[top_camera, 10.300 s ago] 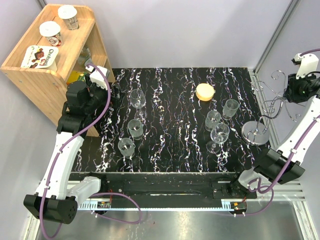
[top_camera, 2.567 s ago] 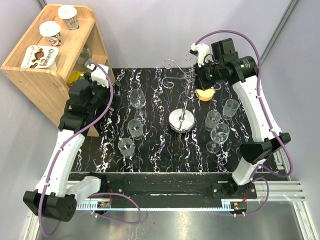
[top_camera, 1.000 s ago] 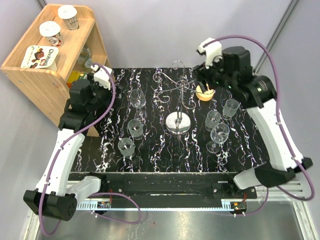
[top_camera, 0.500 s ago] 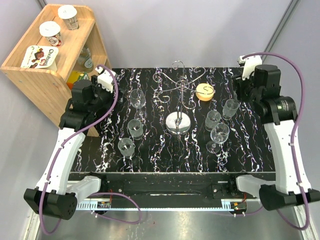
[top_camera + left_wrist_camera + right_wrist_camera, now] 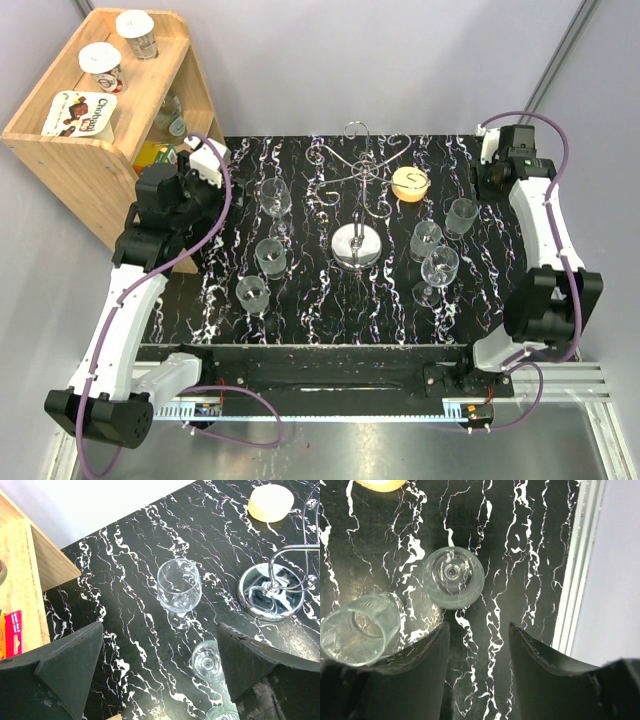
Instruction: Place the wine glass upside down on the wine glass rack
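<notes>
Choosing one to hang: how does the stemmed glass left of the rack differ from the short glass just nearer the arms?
The wine glass has a rounded bowl on a stem; the short glass shows no stem and sits lower. The wine glass looks clear, the short glass cloudier. Both stand upright, left of the rack.

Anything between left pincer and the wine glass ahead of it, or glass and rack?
Nothing visible. Open left pincer faces the wine glass directly; the path from it to the wine glass rack holds nothing.
</notes>
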